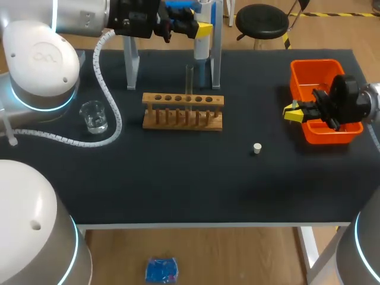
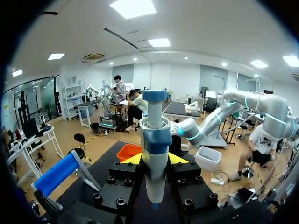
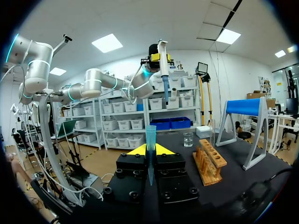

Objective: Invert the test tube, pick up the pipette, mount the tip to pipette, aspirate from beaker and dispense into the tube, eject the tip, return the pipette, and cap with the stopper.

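Pipette (image 2: pixel 155 140) sits clamped in left gripper (image 2: pixel 155 159); right gripper (image 3: pixel 150 151) pinches a blue tip (image 3: pixel 150 134) beside the orange bin (image 1: pixel 314 70); test tube (image 1: pixel 189 77) stands in rack (image 1: pixel 183 100).

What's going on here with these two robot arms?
The left gripper is shut on a pipette, held up above the back of the table. The right gripper holds a blue pipette tip at the edge of the orange bin. The tip is not on the pipette yet. A test tube stands in the wooden rack, the beaker sits toward the left, and the white stopper lies loose on the table.
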Action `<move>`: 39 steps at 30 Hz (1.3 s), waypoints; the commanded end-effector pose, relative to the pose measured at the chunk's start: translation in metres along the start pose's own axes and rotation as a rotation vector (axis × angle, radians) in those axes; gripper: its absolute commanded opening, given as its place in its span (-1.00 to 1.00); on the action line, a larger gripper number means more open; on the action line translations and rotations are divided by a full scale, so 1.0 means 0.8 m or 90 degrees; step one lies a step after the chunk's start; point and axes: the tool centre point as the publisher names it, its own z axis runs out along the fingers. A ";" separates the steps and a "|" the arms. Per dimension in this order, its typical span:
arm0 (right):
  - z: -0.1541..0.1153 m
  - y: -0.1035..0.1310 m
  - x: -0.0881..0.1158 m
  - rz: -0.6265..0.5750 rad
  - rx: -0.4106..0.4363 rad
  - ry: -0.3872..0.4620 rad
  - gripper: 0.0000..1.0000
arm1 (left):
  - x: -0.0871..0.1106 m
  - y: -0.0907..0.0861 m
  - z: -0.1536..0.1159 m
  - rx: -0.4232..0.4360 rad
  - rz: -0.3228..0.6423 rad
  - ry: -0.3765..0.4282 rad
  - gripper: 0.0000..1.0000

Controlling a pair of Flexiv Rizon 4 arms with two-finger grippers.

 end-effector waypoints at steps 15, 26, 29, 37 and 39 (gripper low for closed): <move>0.003 0.000 -0.001 0.000 0.000 0.002 -1.00 | 0.001 0.000 -0.003 0.000 0.000 0.000 -1.00; 0.063 0.007 -0.025 -0.033 0.021 0.009 -1.00 | 0.001 0.000 -0.003 0.000 0.000 0.000 -1.00; 0.079 0.005 -0.033 -0.051 0.033 0.004 -1.00 | 0.001 0.000 -0.003 0.000 0.000 0.000 -1.00; 0.119 0.010 -0.043 -0.103 0.054 -0.002 -1.00 | 0.001 0.000 -0.003 0.000 0.000 0.000 -1.00; 0.129 0.013 -0.045 -0.120 0.058 0.000 -1.00 | 0.001 0.000 -0.003 0.000 0.000 0.000 -1.00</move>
